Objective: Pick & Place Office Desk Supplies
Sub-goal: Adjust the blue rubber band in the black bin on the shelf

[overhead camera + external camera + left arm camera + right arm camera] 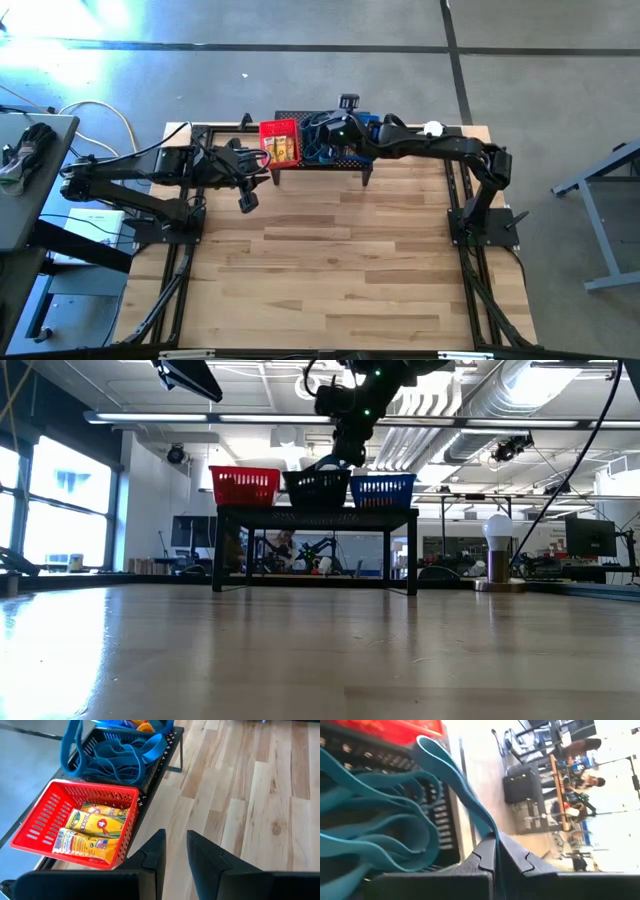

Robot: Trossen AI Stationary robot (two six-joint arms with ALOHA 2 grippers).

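Observation:
On the black mesh stand (345,160) at the table's far edge stand a red basket (47,815), a black basket (317,488) and a blue basket (383,488). Yellow crayon packs (95,827) lie in the red basket. Teal bands (117,760) fill the black one. My right gripper (495,840) hovers over the black basket (335,130), shut on a teal band. My left gripper (176,834) hangs above the table (247,203), just near of the red basket, slightly open and empty. My right gripper pinches one teal band (487,827) between its two fingers, coming from above over the black basket. The band rises from the fingertips as a loop (427,747), and its other end lies among the bands in the basket.
A cylinder with a white ball (497,550) stands at the table's far right corner (432,128). The wooden table top (340,260) spreads out near of the stand. Orange items (145,726) show in the blue basket.

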